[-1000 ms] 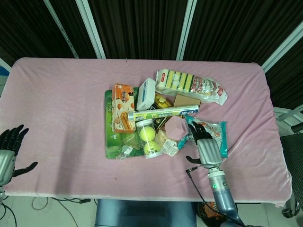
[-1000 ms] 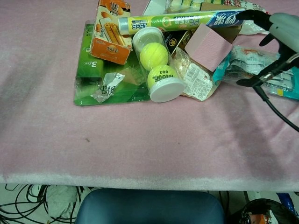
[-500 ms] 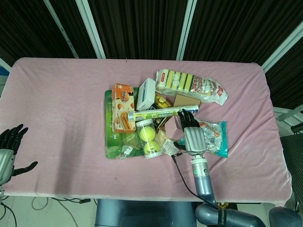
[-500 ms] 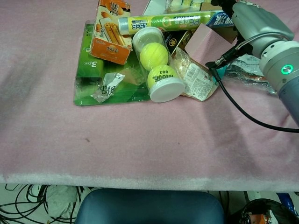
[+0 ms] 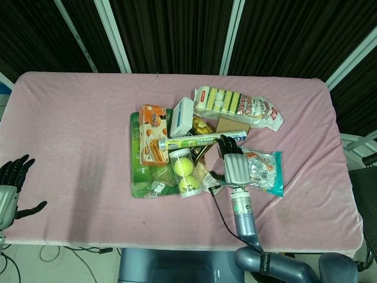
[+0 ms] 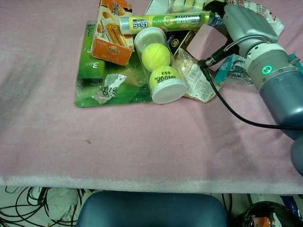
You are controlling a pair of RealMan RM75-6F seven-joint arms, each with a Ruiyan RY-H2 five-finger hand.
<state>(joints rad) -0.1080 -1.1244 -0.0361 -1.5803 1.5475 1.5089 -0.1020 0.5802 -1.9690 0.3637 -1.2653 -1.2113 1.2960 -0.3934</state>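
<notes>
- Our right hand (image 5: 236,166) lies palm down over the pink block (image 6: 207,37), fingers by the film roll (image 5: 203,141); whether it grips, we cannot tell
- Our left hand (image 5: 12,186) hangs spread, holding nothing, over the table's (image 5: 76,118) near-left part

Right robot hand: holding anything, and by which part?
Cannot tell. The right robot hand lies over the pink block, fingertips near the end of the cling-film roll; no closed hold shows. The left robot hand holds nothing.
</notes>
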